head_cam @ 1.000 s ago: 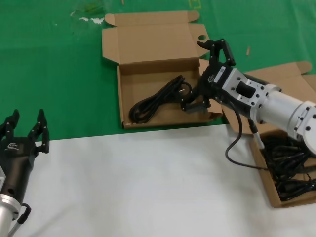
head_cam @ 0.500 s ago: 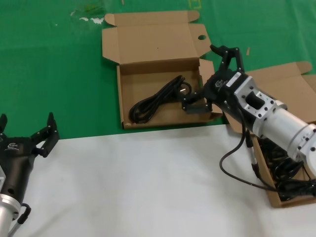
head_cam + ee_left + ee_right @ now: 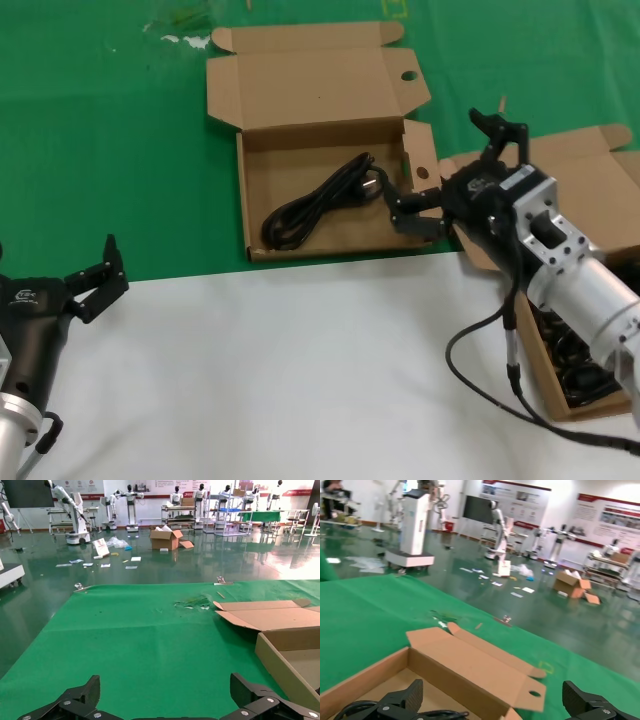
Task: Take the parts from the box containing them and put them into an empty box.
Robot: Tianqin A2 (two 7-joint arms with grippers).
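The wide cardboard box with finger holes (image 3: 312, 95) lies open on the green mat and holds one black power cable (image 3: 318, 206). My right gripper (image 3: 447, 168) is open and empty, at that box's right wall, well above the mat. The angled box on the right (image 3: 590, 170) holds several black cables (image 3: 578, 372), partly hidden by my right arm. In the right wrist view the gripper (image 3: 492, 692) spreads over the wide box's corner (image 3: 470, 660), with the cable (image 3: 440, 713) at the edge. My left gripper (image 3: 55, 265) is open and empty at the near left.
White table surface (image 3: 300, 380) fills the near half and green mat (image 3: 110, 150) the far half. In the left wrist view the left gripper (image 3: 167, 692) faces bare green mat, with the wide box's lid (image 3: 270, 617) to one side. Small debris (image 3: 185, 40) lies at the mat's far edge.
My right gripper has swung to the right, away from the cable in the wide box, toward the angled box. My left gripper has opened wider. The cable has not moved.
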